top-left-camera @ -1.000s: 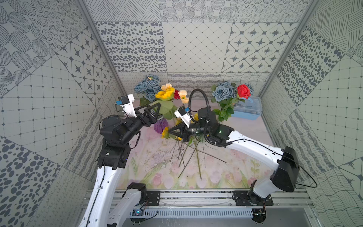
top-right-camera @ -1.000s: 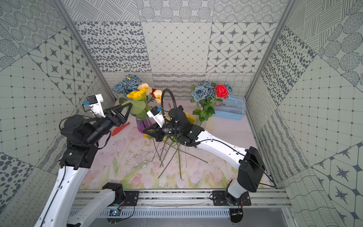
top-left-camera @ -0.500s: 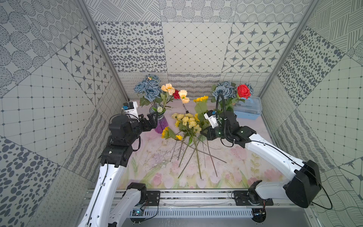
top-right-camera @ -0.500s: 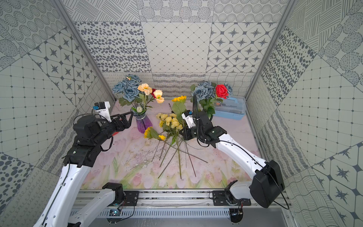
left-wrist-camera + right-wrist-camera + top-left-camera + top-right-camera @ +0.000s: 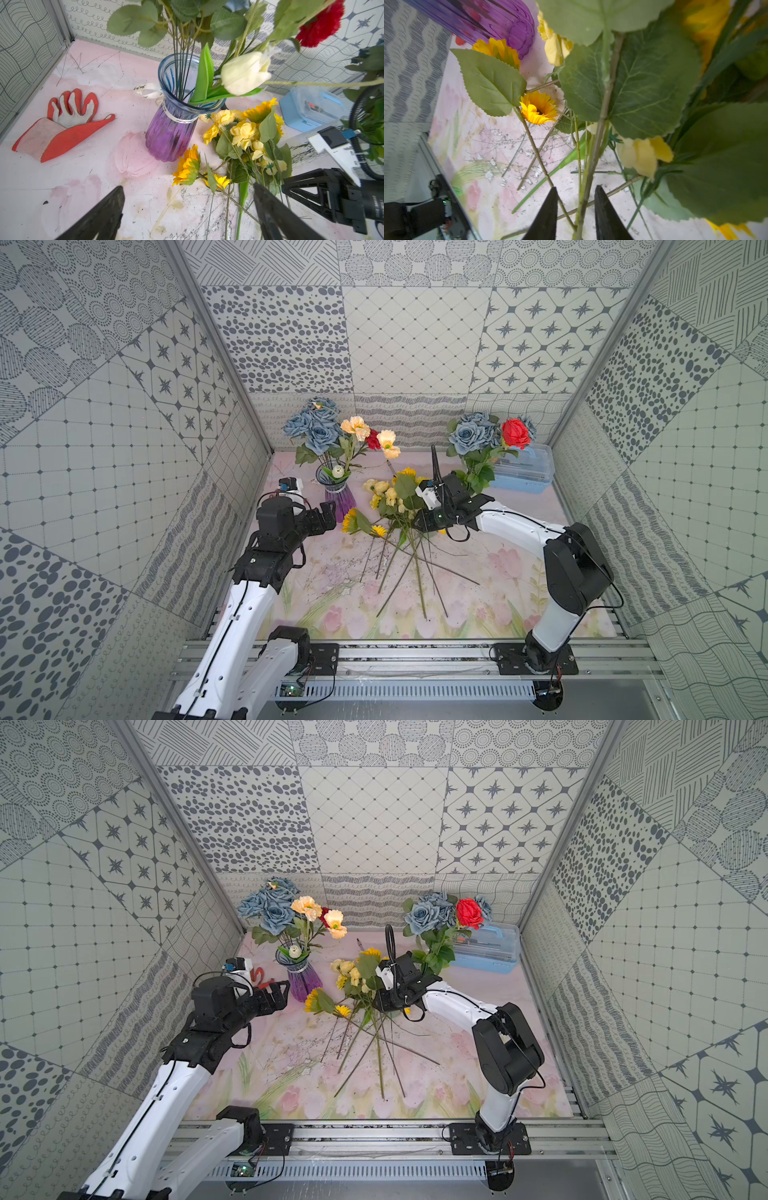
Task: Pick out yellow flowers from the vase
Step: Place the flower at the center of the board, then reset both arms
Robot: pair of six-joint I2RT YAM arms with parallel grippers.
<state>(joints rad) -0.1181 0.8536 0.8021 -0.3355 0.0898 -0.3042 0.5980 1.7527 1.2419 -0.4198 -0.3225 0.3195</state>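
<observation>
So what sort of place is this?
Probably a purpose-built robot test booth, not a home: patterned panel walls on three sides, a floral-print mat as floor, left arm and right arm bolted to an aluminium rail.

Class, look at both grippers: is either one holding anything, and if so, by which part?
Nothing is gripped. The left gripper is open and empty. The right gripper has its fingers apart around a green stem, without pinching it.

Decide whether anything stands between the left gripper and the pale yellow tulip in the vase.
Nothing visible does: the pale yellow tulip leans out over the rim of the vase, above the open left gripper; its green leaf stands beside it, not in front.
</observation>
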